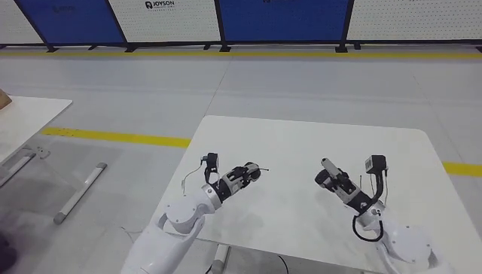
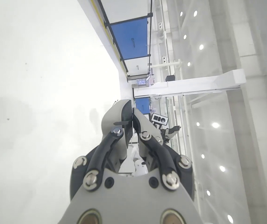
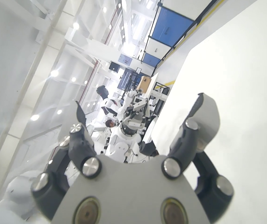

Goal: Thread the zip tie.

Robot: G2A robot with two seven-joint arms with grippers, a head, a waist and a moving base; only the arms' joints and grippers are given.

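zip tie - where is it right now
The zip tie is pinched in the shut left gripper, over the near left part of the white table, with the open right gripper off to its right.

The right gripper (image 3: 140, 103) has its two fingers spread wide; one fingertip shows over the white table (image 3: 236, 75), the other against the hall behind.

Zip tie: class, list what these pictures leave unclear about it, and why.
Left wrist view: the zip tie is clamped in the shut left pincer, which covers most of it; head and tail cannot be told apart.
Top view: the strap is too small to tell whether it is looped.
Right wrist view: beyond the open right pincer, the other arm is too far off to show the strap.
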